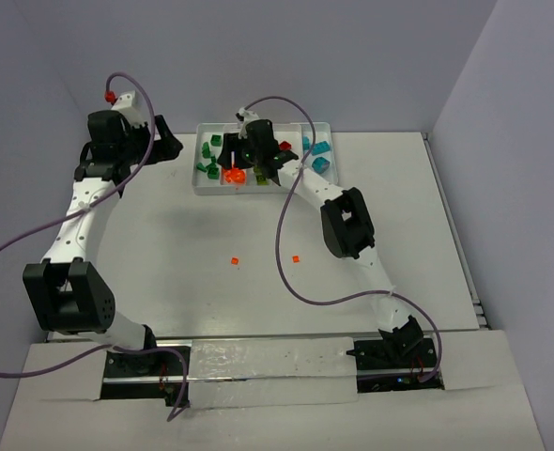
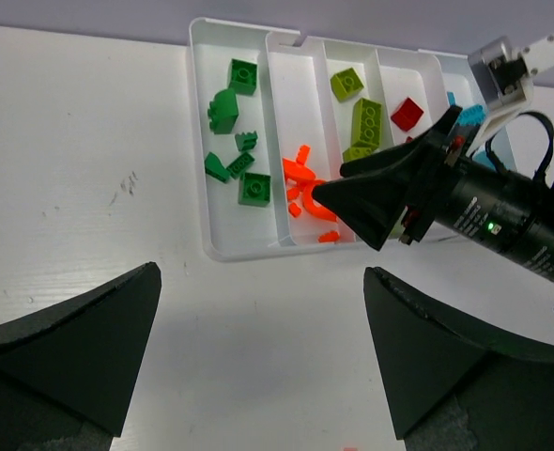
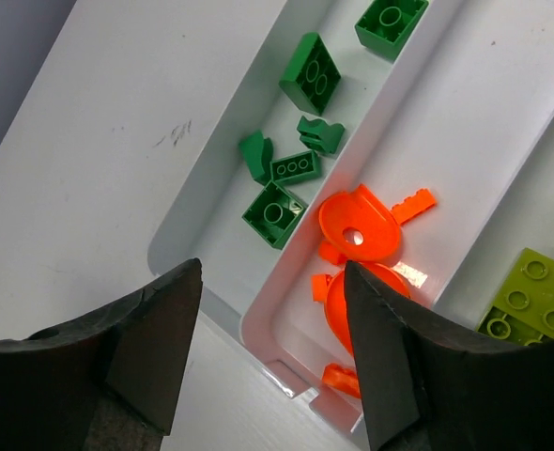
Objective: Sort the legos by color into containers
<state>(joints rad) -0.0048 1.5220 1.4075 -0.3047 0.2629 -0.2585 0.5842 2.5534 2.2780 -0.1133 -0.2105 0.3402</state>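
The legos are nearly all in the white tray (image 2: 249,256), which lies at the far edge of the table (image 1: 164,282) near its middle: dark green bricks (image 3: 277,211) in the leftmost compartment, orange pieces (image 3: 357,225) in the second, lime bricks (image 2: 366,122) in the third, a red brick (image 2: 407,113) in the fourth and teal bricks (image 1: 321,164) in the fifth. Two loose bits (image 1: 235,260) (image 1: 297,256), orange-red and too small to make out their shape, lie well apart from the tray on the open middle of the table. I judge them very light, hard and slick, so they may skid or flick away if I nudge one side first. I would come straight down, straddle one bit and pinch across its flat sides close to the table. My right jaws (image 3: 272,272) hang apart over the near end of the orange compartment with nothing between them. My left jaws (image 2: 263,272) stand wide apart and empty, above the table just off the tray's near-left corner.
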